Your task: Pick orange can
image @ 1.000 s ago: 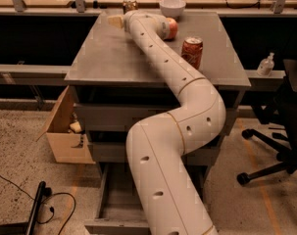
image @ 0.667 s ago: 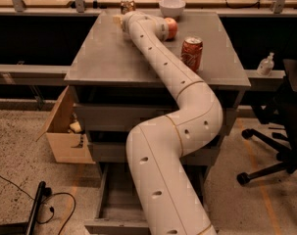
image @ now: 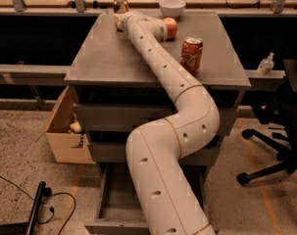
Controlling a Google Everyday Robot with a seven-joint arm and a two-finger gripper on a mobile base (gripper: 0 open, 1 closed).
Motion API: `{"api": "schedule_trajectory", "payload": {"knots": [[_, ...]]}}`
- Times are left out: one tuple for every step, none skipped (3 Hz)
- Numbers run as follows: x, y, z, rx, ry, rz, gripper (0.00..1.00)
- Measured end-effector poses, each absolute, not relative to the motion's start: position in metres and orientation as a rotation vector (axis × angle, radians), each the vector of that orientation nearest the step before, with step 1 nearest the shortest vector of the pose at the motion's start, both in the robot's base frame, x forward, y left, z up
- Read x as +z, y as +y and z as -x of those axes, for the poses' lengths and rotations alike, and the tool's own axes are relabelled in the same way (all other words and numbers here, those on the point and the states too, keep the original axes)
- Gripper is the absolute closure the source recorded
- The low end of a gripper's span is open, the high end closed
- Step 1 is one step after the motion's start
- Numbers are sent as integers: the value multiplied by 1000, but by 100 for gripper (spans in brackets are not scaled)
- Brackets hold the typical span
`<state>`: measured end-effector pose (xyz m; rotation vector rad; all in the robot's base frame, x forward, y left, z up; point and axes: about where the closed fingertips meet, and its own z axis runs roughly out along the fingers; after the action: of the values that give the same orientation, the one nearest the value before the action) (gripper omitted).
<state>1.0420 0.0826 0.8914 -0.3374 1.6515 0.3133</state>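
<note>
The orange can (image: pixel 120 5), dull gold-brown with a silver top, stands upright at the far back edge of the grey table (image: pixel 109 58), left of centre. My gripper (image: pixel 118 20) is at the end of the long white arm (image: pixel 158 58), stretched across the table. It sits with its fingers around the can. I cannot see contact between them. The wrist hides the can's lower part.
A red Coca-Cola can (image: pixel 191 55) stands right of the arm. A red-orange apple (image: pixel 170 28) and a white bowl (image: pixel 172 7) sit at the back right. A cardboard box (image: pixel 64 131) is left of the table, an office chair (image: pixel 280 146) to its right. A workbench runs behind.
The end of the arm has shifted a little along the table's back edge and now has its fingers around the orange can. The orange can has shifted a little left; the red can, apple and bowl have not moved.
</note>
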Motion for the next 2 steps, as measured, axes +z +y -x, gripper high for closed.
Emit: {"api": "schedule_trajectory", "payload": {"knots": [[910,89,-1035,322,1639,367,100],[943,82,-1018,348,1641,411,100]]}}
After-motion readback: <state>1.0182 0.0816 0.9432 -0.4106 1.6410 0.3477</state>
